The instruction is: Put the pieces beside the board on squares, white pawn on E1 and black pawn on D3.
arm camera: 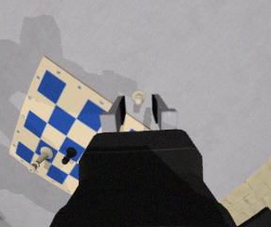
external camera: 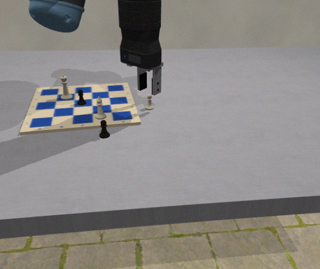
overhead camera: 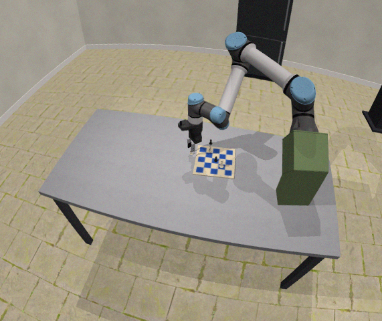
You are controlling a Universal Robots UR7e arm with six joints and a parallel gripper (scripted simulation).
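Observation:
The white pawn stands upright on the table just off the board's edge. My gripper is open and empty, its fingertips straight over the pawn's head and just above it. The black pawn stands on the table beside another edge of the blue-and-cream board. On the board stand a white queen, a black pawn and a white bishop.
A tall green box stands on the table to the right of the board, at the arm's base. The arm reaches over the board from that side. Black cabinets stand on the floor behind the table.

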